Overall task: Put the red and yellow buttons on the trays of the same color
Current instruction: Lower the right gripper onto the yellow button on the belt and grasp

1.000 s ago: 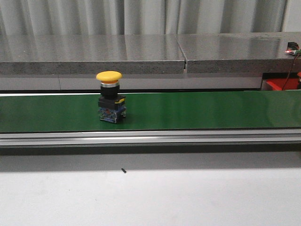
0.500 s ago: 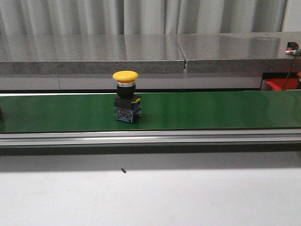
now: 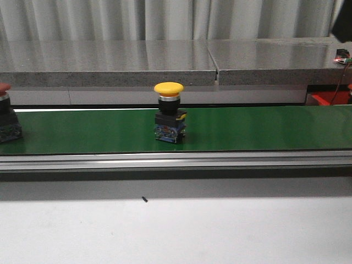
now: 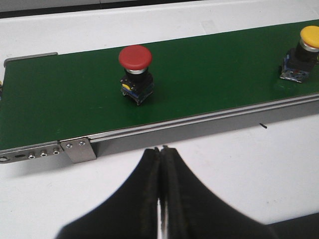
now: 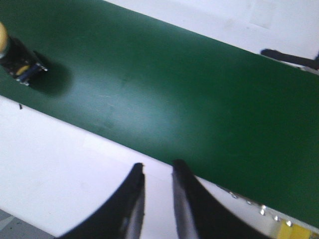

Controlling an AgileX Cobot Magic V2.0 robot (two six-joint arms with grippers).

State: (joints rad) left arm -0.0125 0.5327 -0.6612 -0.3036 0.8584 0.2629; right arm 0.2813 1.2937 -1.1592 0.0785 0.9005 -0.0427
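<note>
A yellow button (image 3: 169, 117), with a mushroom cap on a black and blue base, stands upright mid-way along the green belt (image 3: 247, 129). A red button (image 3: 5, 114) shows at the belt's left edge, cut by the frame. In the left wrist view the red button (image 4: 135, 73) is nearest and the yellow button (image 4: 306, 52) is farther along. My left gripper (image 4: 160, 149) is shut and empty over the white table, short of the belt's rail. My right gripper (image 5: 158, 168) is open by a narrow gap and holds nothing, with the yellow button (image 5: 15, 57) far off. A red tray (image 3: 325, 98) shows in part at the far right.
A metal rail (image 3: 176, 160) runs along the belt's near side. Grey stone slabs (image 3: 110, 63) lie behind the belt. A small circuit board (image 3: 342, 56) with a red light sits on the right slab. A dark shape (image 3: 344, 22) fills the top right corner.
The yellow button has travelled right along the belt. The red button has come into view at the left edge. A dark shape has appeared at the top right corner.
</note>
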